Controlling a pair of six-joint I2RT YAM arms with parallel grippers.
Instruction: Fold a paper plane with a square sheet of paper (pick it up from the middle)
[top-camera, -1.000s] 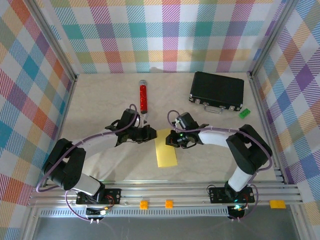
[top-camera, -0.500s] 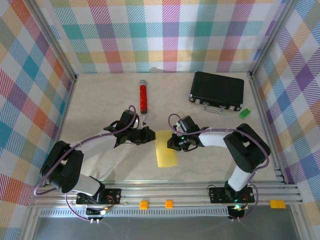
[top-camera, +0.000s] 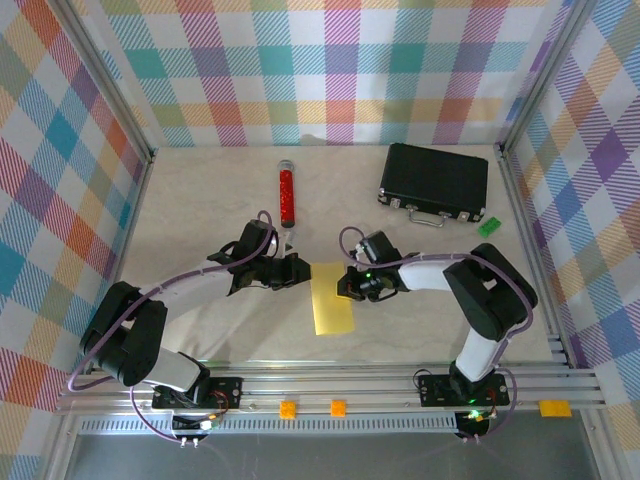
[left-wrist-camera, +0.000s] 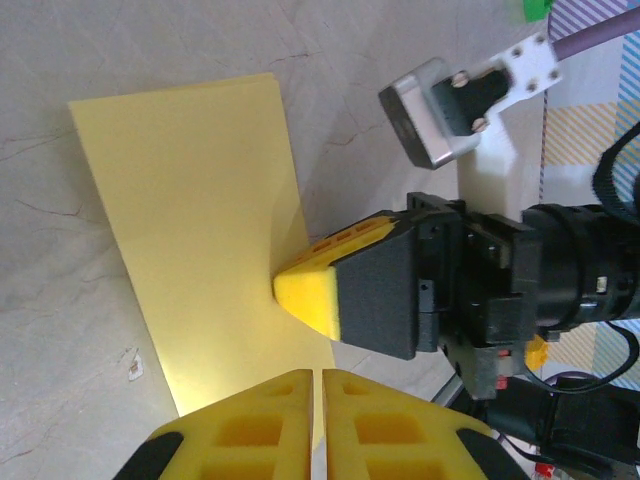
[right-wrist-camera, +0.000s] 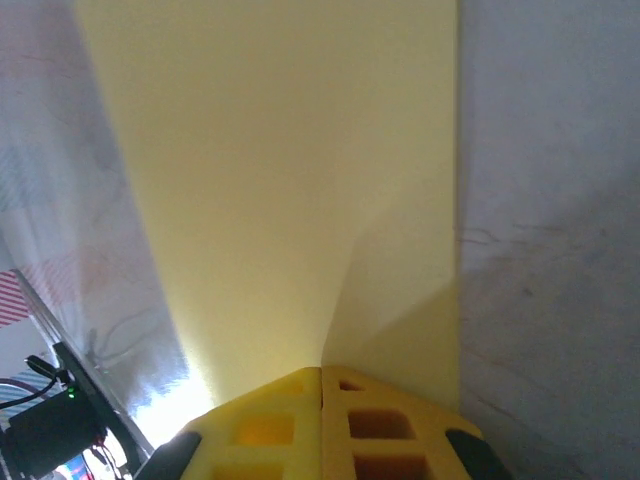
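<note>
the square sheet of paper (top-camera: 332, 300), folded into a long narrow yellow rectangle, is lying flat on the pale marbled table (top-camera: 200, 220) in the middle, between the two arms, with its long side running from the near edge toward the back. the left claw (top-camera: 300, 270) is reaching in from the left at the strip's far left corner; in the left wrist view its two yellow fingers are sitting together with only a thin seam between them, right at the paper's edge, and it is not possible to tell whether any paper is pinched there. the right claw (top-camera: 345, 285) is coming in from the right, closed as well, and its joined yellow tip is pressing down on the top surface of the paper near the middle of its right long edge, casting a shadow across the sheet. the two claws are facing each other, close together but apart. farther back on the table a red cylinder (top-camera: 287, 195) is lying lengthwise, a black case (top-camera: 435, 180) is sitting toward the right rear, and a small green block (top-camera: 489, 226) is resting just beside the case's right corner.
</note>
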